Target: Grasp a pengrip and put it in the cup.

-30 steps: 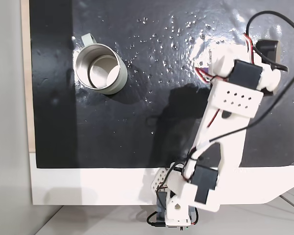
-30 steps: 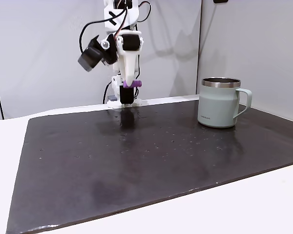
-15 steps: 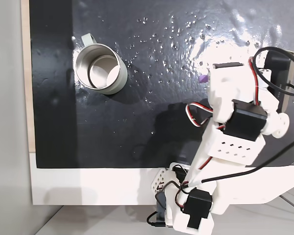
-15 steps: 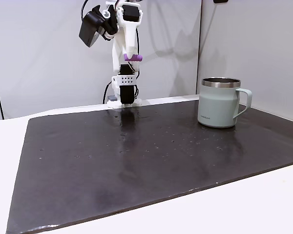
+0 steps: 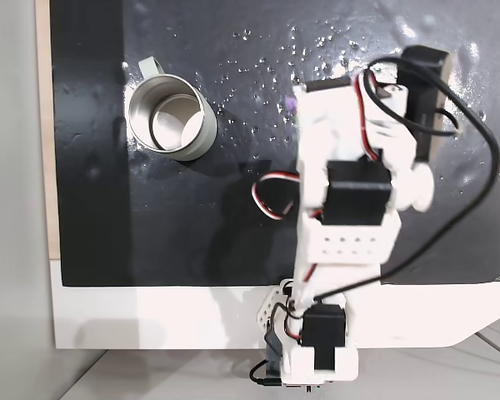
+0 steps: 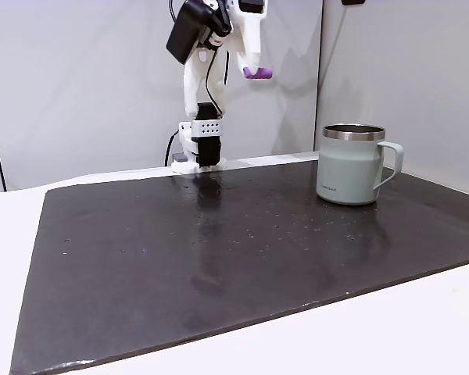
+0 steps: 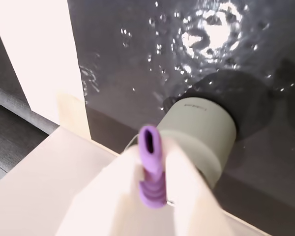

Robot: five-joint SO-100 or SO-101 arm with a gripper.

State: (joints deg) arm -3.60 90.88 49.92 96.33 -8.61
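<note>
Top-down fixed view, left to right: cup (image 5: 168, 117) stands upright on the black mat (image 5: 92, 208), upper left, loop handle toward the top edge, shiny inside showing. Arm (image 5: 343, 208) rises from its base at the bottom edge of the white table (image 5: 150, 317) and reaches up over the mat's right half. A small purple speck at the upper left corner of the wrist block is the pengrip (image 5: 290, 103), well apart from the cup.

Side fixed view, left to right: arm base at the mat's far edge, upper links lifted high and leaning right, black camera housing at the top. Claw (image 6: 254, 70) points downward, closed on the pengrip (image 6: 256, 73), which lies level between the fingers, high above the mat. Cup (image 6: 353, 165) stands to the right, lower down, handle pointing right.

Wrist view: two pale, blurred fingers (image 7: 123, 182) pinch the ribbed purple pengrip (image 7: 151, 164), its open end facing the lens. Behind it the cup (image 7: 204, 132) shows its side wall; the pengrip overlaps the cup's left edge in the frame.
</note>
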